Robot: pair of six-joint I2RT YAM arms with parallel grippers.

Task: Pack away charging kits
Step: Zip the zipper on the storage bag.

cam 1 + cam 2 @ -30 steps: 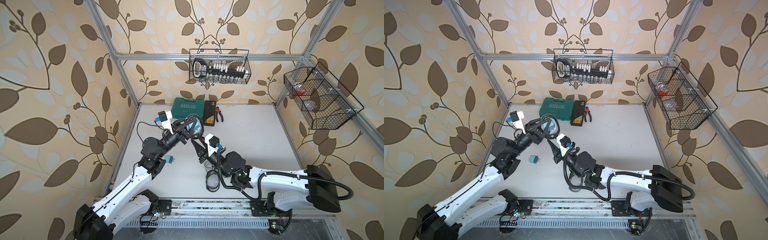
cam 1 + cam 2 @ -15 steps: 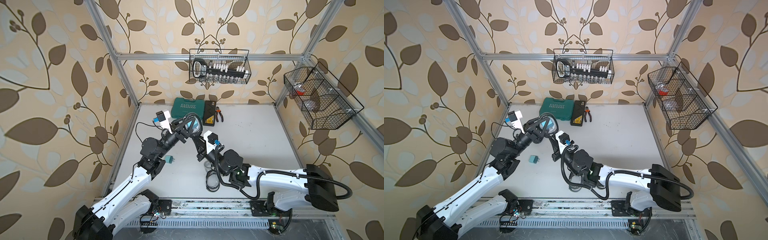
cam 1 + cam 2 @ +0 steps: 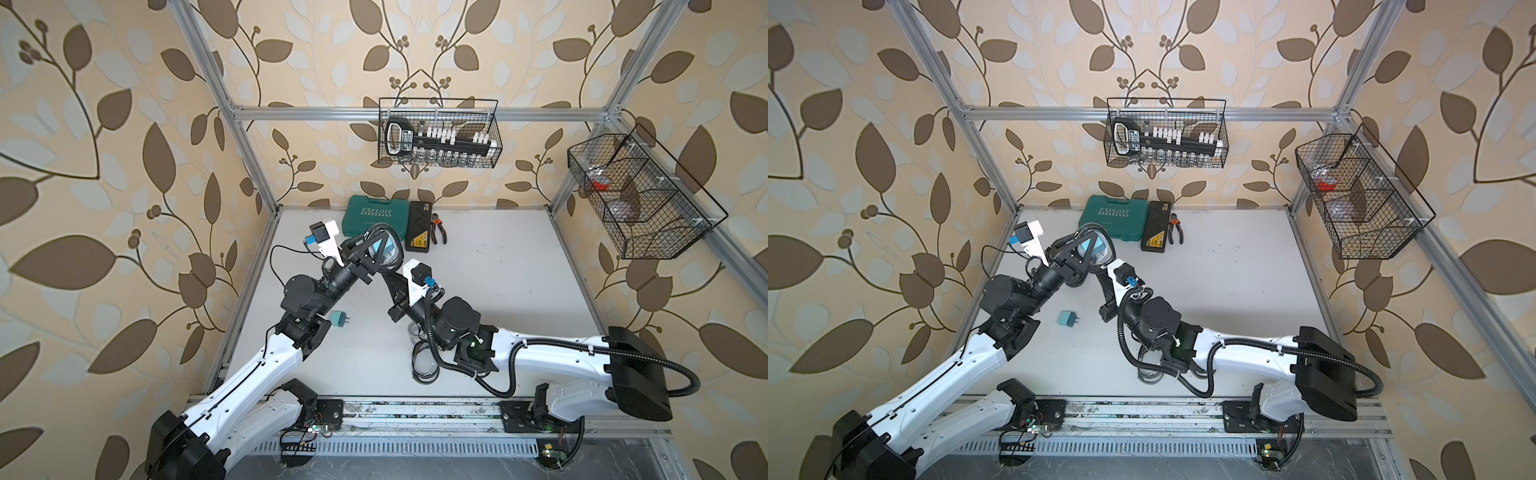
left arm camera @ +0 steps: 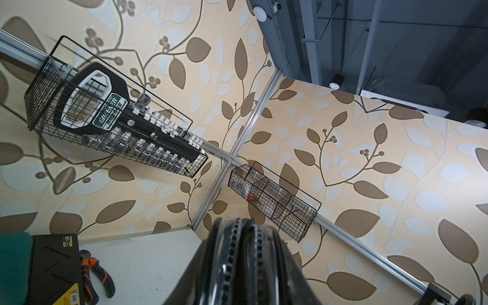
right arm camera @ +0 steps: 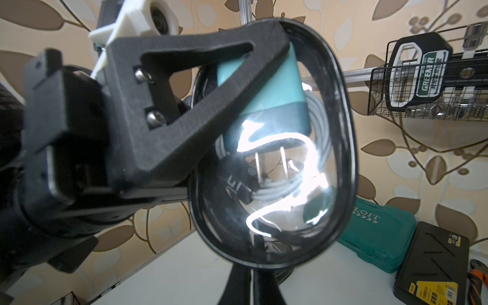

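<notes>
Both meet mid-frame: my left claw (image 5: 280,50) grasps the oval black-rimmed clear zip pouch (image 5: 317,190); my right claw (image 5: 239,277), clenched, touches its rim.

We take the tool case (image 3: 369,212) as our mark; it lies on the tabletop (image 3: 519,282) against the back wall. Just beside it on the right lies a flat case (image 3: 419,232), and right of that, a pair of pliers (image 3: 439,229). On the wall above the tool case hangs a wire basket (image 3: 492,160); a second basket (image 3: 665,232) hangs on the side wall far to its right. Just in front of the tool case a pouch (image 3: 392,253) is held up off the tabletop, with a plug adapter (image 5: 274,87) and a coiled cable (image 5: 280,188) inside it. Well in front of the tool case lies a second plug adapter (image 3: 338,320), and farther front and right, loose cables (image 3: 424,374).
</notes>
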